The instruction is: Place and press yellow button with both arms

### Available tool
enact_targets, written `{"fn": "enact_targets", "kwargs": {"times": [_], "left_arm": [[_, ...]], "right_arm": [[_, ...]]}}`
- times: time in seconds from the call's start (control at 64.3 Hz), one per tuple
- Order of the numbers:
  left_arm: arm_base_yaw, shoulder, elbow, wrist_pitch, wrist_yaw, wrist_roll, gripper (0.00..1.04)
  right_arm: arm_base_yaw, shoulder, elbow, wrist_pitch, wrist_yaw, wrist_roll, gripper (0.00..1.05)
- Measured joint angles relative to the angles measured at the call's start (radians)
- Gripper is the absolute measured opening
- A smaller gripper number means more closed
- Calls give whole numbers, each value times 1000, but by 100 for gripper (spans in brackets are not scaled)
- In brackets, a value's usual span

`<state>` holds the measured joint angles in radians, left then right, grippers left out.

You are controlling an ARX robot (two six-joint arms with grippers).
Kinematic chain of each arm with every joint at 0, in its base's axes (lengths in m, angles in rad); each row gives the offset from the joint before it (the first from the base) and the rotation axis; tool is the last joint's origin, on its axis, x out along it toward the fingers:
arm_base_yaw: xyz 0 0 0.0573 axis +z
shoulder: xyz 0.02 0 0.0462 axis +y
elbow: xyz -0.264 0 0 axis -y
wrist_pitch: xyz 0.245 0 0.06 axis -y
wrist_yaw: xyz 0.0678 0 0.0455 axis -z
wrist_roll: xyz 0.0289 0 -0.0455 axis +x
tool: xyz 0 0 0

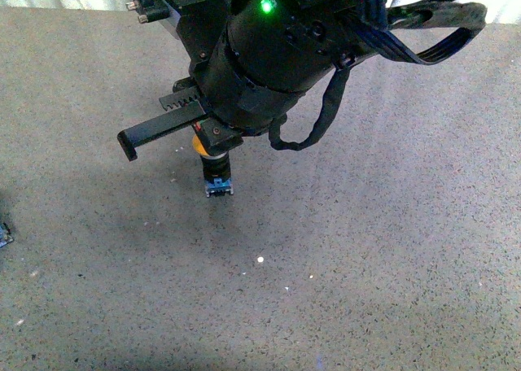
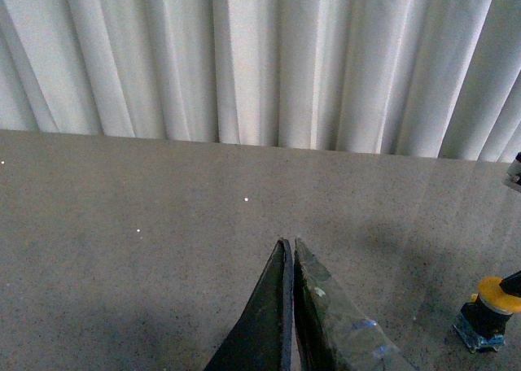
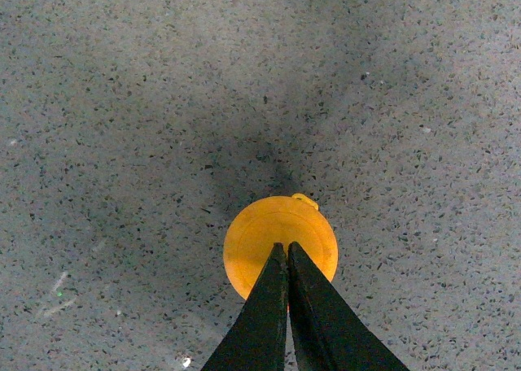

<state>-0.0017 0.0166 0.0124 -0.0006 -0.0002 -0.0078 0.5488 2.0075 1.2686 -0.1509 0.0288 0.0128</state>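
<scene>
the yellow button (image 1: pixel 215 169) stands upright on the speckled grey table (image 1: pixel 391 249), near the middle, with its blue-grey base down and its round cap up. the right arm (image 1: pixel 269 54) reaches in from the far side and hangs right over it, so bulky that from the front only an edge of the yellow cap shows above the black body of the switch. a green light (image 1: pixel 265 6) glows on the arm's housing, black cables (image 1: pixel 440 29) loop off to one side, and a toothed rack (image 1: pixel 181 101) sticks out just above the button. from the right wrist you look straight down on the cap: the right end effector (image 3: pixel 286 247) is closed, its two dark fingers pressed together into one point with nothing between them, and that point lies over the cap's near half. whether it actually bears down on the cap, i cannot tell. the left end effector (image 2: pixel 287 244) is closed too, its fingers side by side with only a thin slit between them, holding nothing. it hangs above bare table, well apart from the button, which shows at the edge of the left wrist view with a dark tip meeting its cap. behind the table's far edge hangs a white pleated curtain (image 2: pixel 244 54).
</scene>
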Motion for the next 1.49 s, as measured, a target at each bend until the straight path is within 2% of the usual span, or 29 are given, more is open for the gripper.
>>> {"fn": "enact_targets", "kwargs": {"times": [0.793, 1.275, 1.368, 1.399, 1.493], "left_arm": [[0, 0, 0, 0, 0, 0, 1], [0, 0, 0, 0, 0, 0, 1], [0, 0, 0, 0, 0, 0, 1], [0, 0, 0, 0, 0, 0, 1], [0, 0, 0, 0, 0, 0, 1]], "right_arm": [[-11, 21, 8, -40, -29, 22, 1], [-26, -61, -23, 42, -28, 25, 1], [-41, -150, -55, 106, -8, 31, 1], [-47, -179, -71, 134, 3, 31, 3], [-58, -275, -148, 245, 35, 31, 18]]}}
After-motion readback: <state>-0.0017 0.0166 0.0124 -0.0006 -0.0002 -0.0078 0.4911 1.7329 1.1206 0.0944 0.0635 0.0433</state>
